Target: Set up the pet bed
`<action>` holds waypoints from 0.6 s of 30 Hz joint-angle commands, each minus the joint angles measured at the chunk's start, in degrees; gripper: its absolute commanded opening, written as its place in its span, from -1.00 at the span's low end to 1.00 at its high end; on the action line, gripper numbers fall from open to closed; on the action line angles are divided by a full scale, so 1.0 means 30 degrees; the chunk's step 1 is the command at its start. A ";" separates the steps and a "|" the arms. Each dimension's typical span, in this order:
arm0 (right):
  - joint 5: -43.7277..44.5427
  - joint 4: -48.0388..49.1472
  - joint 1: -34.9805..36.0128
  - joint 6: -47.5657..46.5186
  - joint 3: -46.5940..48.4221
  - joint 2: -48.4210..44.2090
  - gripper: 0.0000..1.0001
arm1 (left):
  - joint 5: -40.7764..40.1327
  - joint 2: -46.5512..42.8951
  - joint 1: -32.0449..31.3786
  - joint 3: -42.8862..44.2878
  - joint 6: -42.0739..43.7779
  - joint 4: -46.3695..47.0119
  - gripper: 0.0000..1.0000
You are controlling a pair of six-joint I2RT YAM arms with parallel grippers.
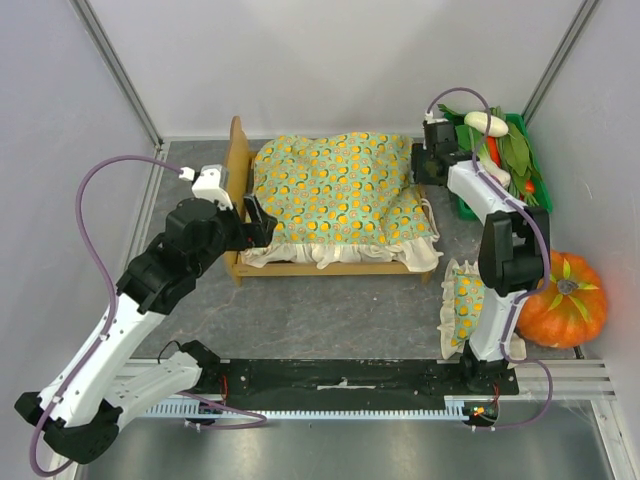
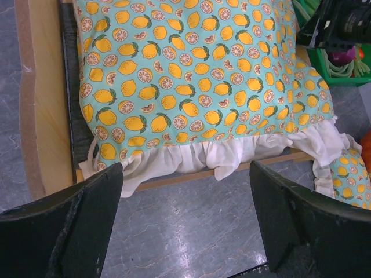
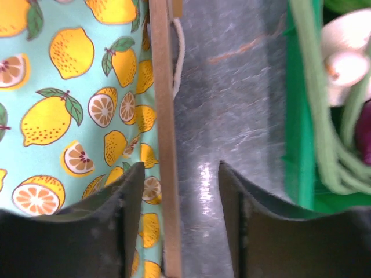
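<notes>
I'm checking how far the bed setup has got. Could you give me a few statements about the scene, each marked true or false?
1. The blanket covers the pet bed. True.
2. The pillow lies on the bed. False: it lies on the table, beside the pumpkin.
3. The left hand is open and holds nothing. True.
4. The right hand is closed on the blanket. False: it is open at the bed's foot end, near the green bin.

Blanket [image 1: 335, 190] on pet bed [image 1: 237, 150], pillow [image 1: 460, 300] nr R arm [image 1: 510, 250]
</notes>
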 commanded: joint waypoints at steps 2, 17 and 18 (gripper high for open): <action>0.0292 -0.0800 -0.0762 0.0060 0.2291 -0.3193 0.71 | -0.0928 -0.1390 0.0089 -0.0847 -0.0875 0.0319 0.91; -0.0467 0.2916 1.2292 0.3076 -0.2366 -0.7536 0.49 | -0.6852 -0.5467 0.0089 -0.3309 -0.8114 -0.5541 0.92; -0.0468 0.3122 1.2884 0.3135 -0.2193 -0.6925 0.47 | -0.6882 -0.5555 0.0089 -0.3338 -0.8231 -0.5659 0.92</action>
